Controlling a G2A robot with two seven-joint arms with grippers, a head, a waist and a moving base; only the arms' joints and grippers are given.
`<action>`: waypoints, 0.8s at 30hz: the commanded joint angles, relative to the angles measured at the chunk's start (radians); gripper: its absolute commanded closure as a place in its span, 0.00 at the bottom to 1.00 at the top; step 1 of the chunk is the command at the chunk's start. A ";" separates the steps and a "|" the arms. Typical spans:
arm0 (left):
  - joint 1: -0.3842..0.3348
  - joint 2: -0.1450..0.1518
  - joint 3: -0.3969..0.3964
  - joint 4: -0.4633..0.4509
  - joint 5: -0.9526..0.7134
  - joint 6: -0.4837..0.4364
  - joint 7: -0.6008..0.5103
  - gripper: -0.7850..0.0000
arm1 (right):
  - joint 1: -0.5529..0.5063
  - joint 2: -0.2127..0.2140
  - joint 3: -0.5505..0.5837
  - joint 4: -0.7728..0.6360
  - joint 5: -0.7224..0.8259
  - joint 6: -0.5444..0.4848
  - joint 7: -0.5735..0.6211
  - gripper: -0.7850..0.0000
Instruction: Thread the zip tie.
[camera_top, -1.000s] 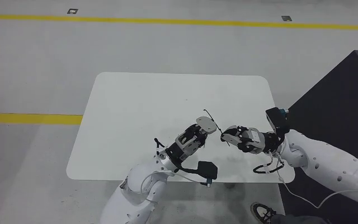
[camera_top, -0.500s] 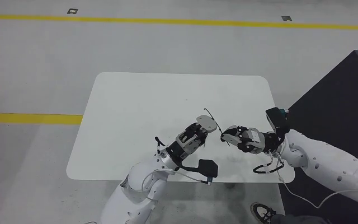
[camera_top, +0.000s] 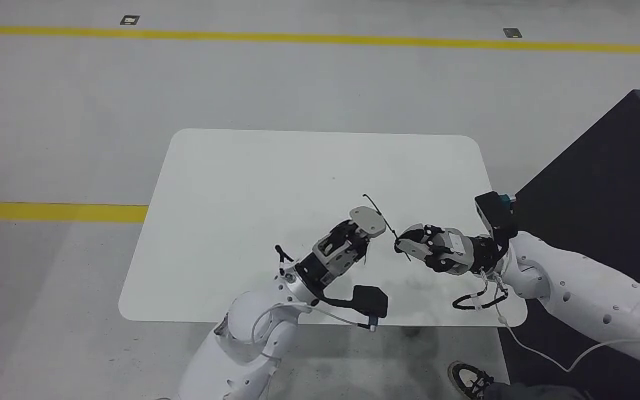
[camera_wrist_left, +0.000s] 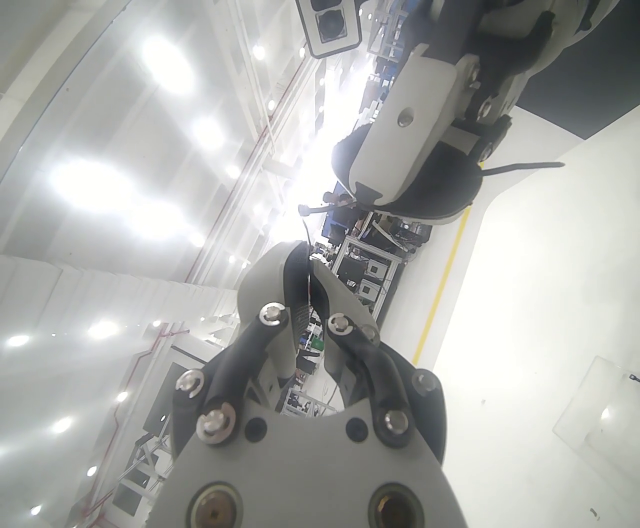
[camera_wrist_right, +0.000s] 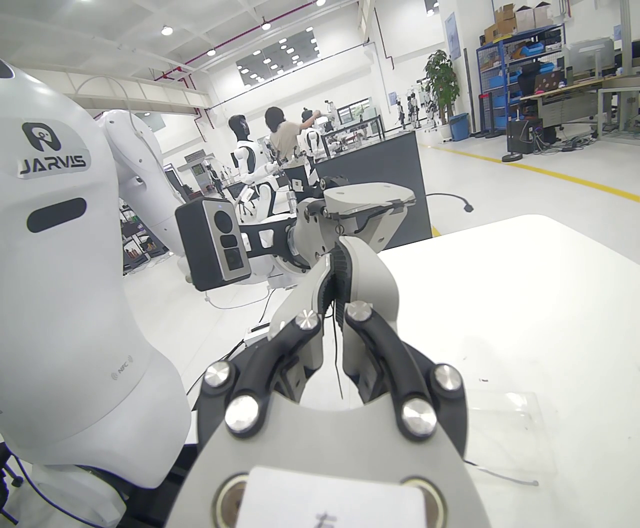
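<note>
A white table (camera_top: 250, 190) stands on pale grey floor (camera_top: 90, 120) crossed by yellow lines (camera_top: 300, 38). Above its near side, left gripper (camera_top: 371, 223) and right gripper (camera_top: 402, 243) each clamp the black zip tie (camera_wrist_left: 520, 168), held off the surface.

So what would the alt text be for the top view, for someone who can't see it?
A left arm and a right arm, both white, meet above a white table, their shut jaws close together pinching a thin black zip tie. Grey floor with yellow lines lies around.
</note>
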 joint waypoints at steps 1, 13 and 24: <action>-0.001 0.000 0.000 0.000 0.000 -0.001 0.000 1.00 | 0.000 0.000 0.000 0.000 0.000 0.000 0.000 1.00; -0.003 0.001 0.008 -0.003 0.005 0.009 0.000 1.00 | 0.000 0.000 0.000 0.000 0.000 0.000 0.000 1.00; 0.008 0.006 0.002 -0.011 0.017 0.006 0.009 1.00 | 0.000 0.000 0.000 0.000 0.000 0.000 0.000 1.00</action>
